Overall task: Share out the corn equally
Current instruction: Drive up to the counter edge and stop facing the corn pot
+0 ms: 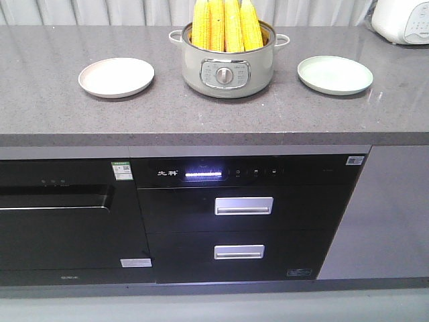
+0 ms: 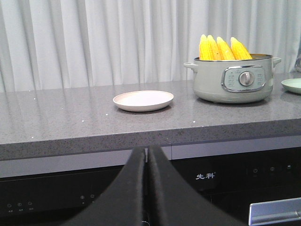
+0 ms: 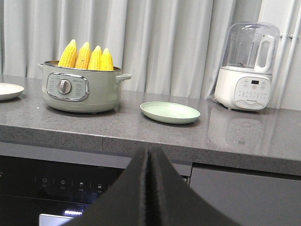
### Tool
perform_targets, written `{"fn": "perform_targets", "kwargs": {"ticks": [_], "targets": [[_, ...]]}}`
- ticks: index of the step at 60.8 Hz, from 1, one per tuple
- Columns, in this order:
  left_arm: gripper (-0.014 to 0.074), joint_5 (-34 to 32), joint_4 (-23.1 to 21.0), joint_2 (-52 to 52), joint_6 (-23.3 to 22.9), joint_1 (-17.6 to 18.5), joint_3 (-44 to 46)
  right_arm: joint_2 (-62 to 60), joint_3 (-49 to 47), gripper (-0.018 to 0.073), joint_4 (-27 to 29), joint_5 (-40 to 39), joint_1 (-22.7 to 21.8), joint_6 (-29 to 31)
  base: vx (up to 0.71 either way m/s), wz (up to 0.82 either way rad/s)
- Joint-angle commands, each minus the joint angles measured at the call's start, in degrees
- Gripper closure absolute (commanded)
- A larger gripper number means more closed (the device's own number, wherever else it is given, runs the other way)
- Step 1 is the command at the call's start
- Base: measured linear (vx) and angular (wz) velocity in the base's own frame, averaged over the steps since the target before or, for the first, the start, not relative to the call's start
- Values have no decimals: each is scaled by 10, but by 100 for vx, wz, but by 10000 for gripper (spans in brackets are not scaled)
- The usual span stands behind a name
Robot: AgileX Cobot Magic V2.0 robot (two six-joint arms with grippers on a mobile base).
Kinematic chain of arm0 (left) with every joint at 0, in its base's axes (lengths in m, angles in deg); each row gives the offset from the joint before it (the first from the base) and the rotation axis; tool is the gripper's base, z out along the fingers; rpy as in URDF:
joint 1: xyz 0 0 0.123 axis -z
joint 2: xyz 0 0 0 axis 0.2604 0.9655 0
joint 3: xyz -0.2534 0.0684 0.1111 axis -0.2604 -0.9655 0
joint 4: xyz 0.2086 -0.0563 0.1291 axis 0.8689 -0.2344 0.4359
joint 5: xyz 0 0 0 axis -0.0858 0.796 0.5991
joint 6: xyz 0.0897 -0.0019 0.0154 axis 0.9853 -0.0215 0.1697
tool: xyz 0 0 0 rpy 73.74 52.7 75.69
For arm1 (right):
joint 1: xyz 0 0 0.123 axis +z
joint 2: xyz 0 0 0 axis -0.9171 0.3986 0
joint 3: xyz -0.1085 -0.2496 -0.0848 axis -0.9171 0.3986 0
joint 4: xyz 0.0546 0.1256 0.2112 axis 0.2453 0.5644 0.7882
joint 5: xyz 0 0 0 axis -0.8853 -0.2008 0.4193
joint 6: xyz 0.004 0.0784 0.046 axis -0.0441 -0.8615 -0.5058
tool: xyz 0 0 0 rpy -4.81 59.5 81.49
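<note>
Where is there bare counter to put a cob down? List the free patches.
Free: the front strip of the counter along its edge; the gap between the pink plate and the pot; the gap between the pot and the green plate. Both plates are empty. Crowded: the pot, packed with four upright corn cobs; the right corner holds a white appliance.

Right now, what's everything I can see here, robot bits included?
corn: four, yellow, upright in the pot
pot: one, pale green, middle of the countertop
pinkish plate: one, left of the pot
green plate: one, right of the pot
blender: one, white, countertop's far right
countertop: one, speckled grey
drawer unit: one, black, under the countertop
left gripper: black, shut, below the countertop edge
right gripper: black, shut, likewise
</note>
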Motion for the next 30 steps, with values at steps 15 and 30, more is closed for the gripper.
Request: {"fn": "perform_targets", "kwargs": {"ticks": [15,30], "targets": [[603,-41,-1,-10,-2,2,-2,-3,4,564,-4,-46,-2,3,8,-1],[603,-41,-1,-10,-2,2,-2,-3,4,564,-4,-46,-2,3,7,-1]]}}
